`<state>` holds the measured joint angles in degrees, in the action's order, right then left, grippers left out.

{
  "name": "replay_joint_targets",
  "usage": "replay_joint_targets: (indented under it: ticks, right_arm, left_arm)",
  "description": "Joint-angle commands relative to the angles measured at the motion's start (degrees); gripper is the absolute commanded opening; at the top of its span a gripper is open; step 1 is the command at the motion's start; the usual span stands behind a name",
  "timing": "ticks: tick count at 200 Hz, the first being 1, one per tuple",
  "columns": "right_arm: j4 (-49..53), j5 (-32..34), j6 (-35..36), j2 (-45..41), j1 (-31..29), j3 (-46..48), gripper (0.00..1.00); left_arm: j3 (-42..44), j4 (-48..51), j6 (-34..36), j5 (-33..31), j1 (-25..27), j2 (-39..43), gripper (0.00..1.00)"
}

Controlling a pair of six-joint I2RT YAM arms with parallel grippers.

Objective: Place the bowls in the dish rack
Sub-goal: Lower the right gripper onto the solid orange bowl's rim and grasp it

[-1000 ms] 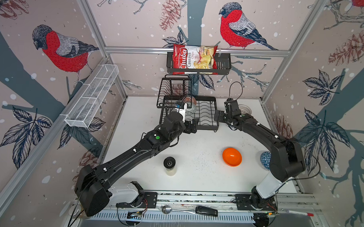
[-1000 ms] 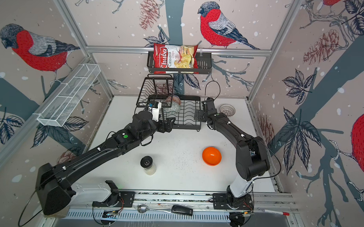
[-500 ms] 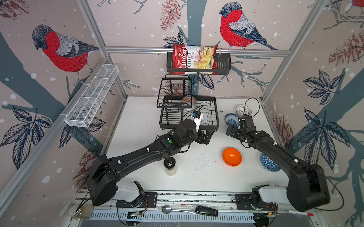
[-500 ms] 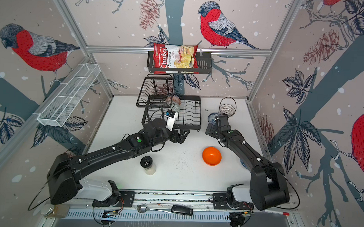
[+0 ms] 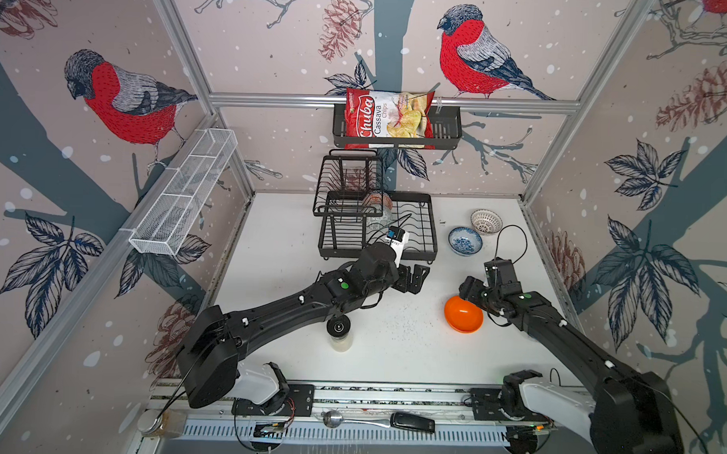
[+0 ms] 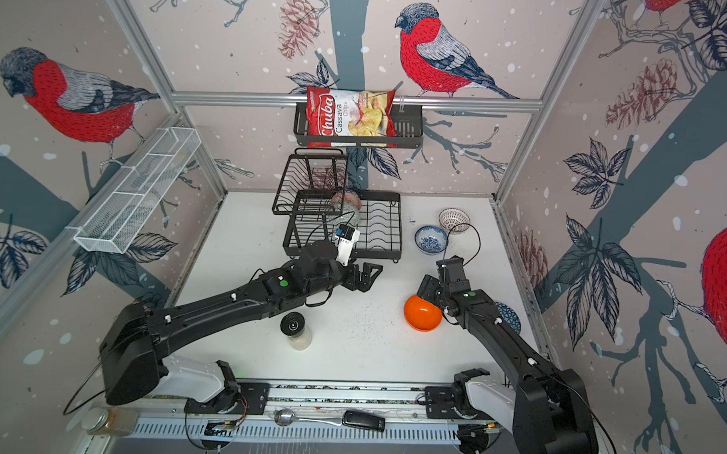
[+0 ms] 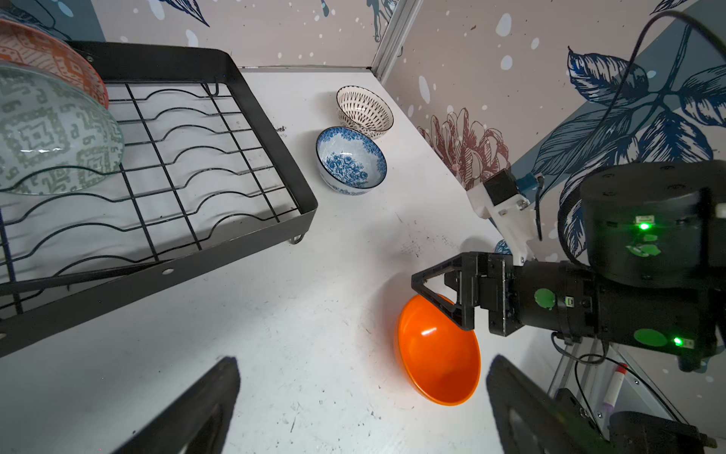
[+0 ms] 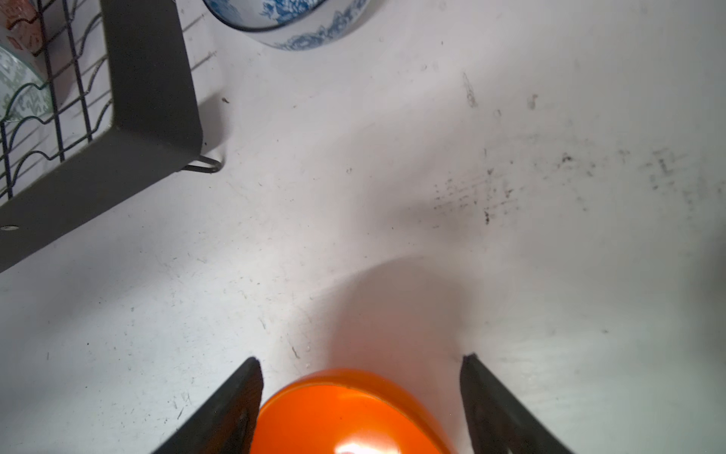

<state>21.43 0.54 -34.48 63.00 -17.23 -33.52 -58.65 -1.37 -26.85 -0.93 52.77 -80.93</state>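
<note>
The plain orange bowl [image 5: 463, 316] [image 6: 423, 315] sits on the white table. My right gripper [image 5: 470, 291] [image 8: 361, 358] is open over its far rim, neither finger against the bowl [image 8: 345, 416] yet. My left gripper [image 5: 418, 277] [image 7: 363, 361] hangs open and empty in front of the dish rack [image 5: 420, 221] [image 7: 275, 157]. In the rack lean an orange-white bowl [image 7: 47, 59] and a grey-green bowl [image 7: 51, 133]. A blue-white bowl [image 5: 464, 240] and a white lattice bowl [image 5: 486, 222] stand to the rack's right. Another blue bowl [image 6: 509, 318] peeks out behind the right arm.
A black-capped bottle [image 5: 338, 331] stands under the left forearm. A chips bag [image 5: 388, 118] fills the black wall basket above the rack. A white mesh shelf [image 5: 184, 192] hangs on the left wall. A spoon [image 5: 334, 418] and a jar [image 5: 159, 422] lie at the front rail.
Both arms pulled back from the rack. The right gripper swung to the orange bowl and its jaws narrowed. The left gripper moved right and toward the front, still open.
</note>
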Motion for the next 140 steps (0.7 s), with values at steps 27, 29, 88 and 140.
replay_joint_targets:
  ticks: [27,29,88,140]
  right_arm:
    - [0.34,-3.01,-2.62,-3.49,-0.07,2.59,0.72]
    - [0.34,-3.07,-2.68,-3.65,-0.08,2.69,0.72]
    - [-0.46,-3.16,-3.40,-3.73,-1.68,4.91,0.64]
    - [-3.85,-2.38,-5.03,-1.62,-3.86,6.26,0.57]
  left_arm:
    - [-1.45,-2.24,-0.44,2.24,0.11,-2.19,0.98]
    - [-1.53,-2.28,-0.47,2.29,0.11,-2.28,0.98]
    - [-1.61,-2.07,-0.40,2.16,0.23,-3.10,0.98]
    - [-1.46,-1.80,0.22,1.41,0.22,-3.19,0.98]
